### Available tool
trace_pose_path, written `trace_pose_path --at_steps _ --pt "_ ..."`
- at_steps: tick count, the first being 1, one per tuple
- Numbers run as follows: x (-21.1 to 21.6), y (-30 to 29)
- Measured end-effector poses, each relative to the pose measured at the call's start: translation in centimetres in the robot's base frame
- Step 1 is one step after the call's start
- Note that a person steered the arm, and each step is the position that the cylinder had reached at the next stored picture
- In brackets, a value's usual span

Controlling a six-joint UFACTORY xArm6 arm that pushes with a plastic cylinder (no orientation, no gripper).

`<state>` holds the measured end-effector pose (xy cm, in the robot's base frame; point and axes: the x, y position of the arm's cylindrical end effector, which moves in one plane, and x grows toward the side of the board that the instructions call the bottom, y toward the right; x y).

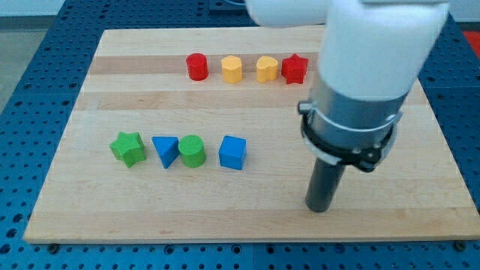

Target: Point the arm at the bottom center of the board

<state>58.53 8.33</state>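
Observation:
My tip [320,208] rests on the wooden board [247,217] near its bottom edge, right of centre. The nearest block is a blue cube [232,152], up and to the left of the tip and well apart from it. In the same row to the left are a green cylinder [192,151], a blue triangle [165,151] and a green star [128,148]. Along the view's top are a red cylinder [197,67], a yellow hexagon [232,69], a yellow heart-like block [266,68] and a red star [295,70].
The white and grey arm body [360,82] covers the board's upper right part. A blue perforated table [30,90] surrounds the board on all sides.

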Motion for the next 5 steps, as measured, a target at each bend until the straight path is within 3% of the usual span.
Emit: trace_pose_path --at_steps 5 --pt "3.3 -14.4"
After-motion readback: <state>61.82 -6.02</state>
